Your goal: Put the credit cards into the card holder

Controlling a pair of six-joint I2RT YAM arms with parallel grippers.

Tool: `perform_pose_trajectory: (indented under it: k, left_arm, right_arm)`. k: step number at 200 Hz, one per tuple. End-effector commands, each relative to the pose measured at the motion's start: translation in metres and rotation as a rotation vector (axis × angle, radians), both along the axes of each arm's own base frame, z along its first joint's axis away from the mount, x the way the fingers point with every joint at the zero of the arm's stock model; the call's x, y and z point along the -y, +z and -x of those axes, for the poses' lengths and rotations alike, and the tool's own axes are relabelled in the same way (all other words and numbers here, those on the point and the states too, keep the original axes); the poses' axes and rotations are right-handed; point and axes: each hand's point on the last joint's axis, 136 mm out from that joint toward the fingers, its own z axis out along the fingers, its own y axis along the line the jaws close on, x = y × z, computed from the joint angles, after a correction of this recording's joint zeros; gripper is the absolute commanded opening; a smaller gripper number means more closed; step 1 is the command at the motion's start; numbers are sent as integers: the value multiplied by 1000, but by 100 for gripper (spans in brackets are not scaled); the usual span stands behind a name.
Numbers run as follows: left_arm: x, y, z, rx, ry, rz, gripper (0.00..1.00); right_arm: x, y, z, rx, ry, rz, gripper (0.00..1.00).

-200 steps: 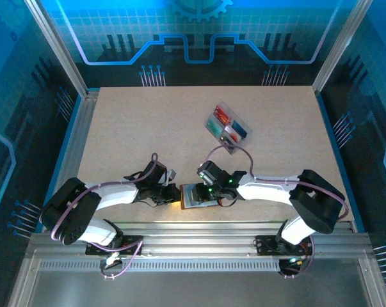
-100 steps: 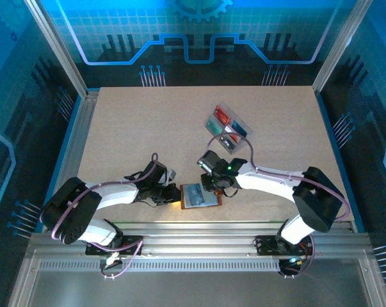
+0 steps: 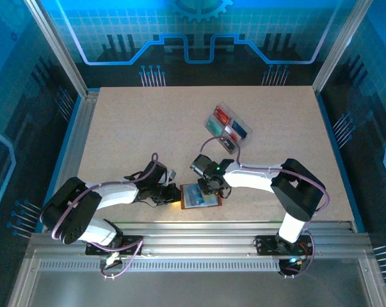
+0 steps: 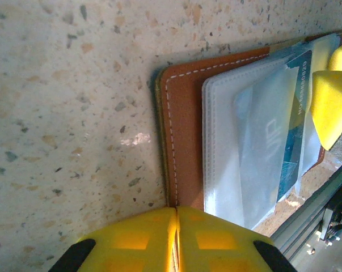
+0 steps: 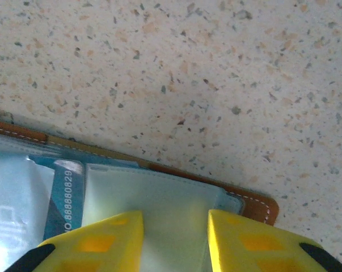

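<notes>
Yellow-tipped, the left pincer (image 3: 169, 194) has its fingers pressed together. The tips bear down at the left edge of the card holder (image 3: 199, 196), apparently to pin the brown leather flat on the bench (image 3: 135, 128) so it cannot slide while cards go in. The holder lies open close to the bench's near edge, between the two arms, with its clear sleeves (image 4: 233, 141) facing up. One teal card (image 4: 299, 107) already sits in a sleeve, its printed number showing through. Over the holder's right part hangs the right pincer (image 3: 212, 185), fingers apart astride one sleeve and gripping nothing I can see; I judge it is there to seat that card. Farther right and back, well apart, the clear tray (image 3: 219, 105) holds the remaining credit cards (image 3: 222, 116), so most of the job is left.
</notes>
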Motion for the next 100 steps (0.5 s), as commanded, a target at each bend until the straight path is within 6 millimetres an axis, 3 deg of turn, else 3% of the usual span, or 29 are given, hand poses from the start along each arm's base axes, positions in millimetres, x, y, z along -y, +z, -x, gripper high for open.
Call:
perform_pose_trajectory:
  k: [1,44,62,100]
  left_arm:
    - [-15,-22,15,-54,4,-86,13]
    - [-16,-24,16,-58,5,-90,13]
    - [-16,-24,16,-56,5,-93,13]
    - [-17,-26,17,-60,6,-99,13]
  right_arm:
    - [3,-21,15,-54,12,58,33]
    - [4,-21,18,-39,14,90,19]
    - [8,-14,14,-11,9,125,16]
    - [12,6,10,48,9,162,0]
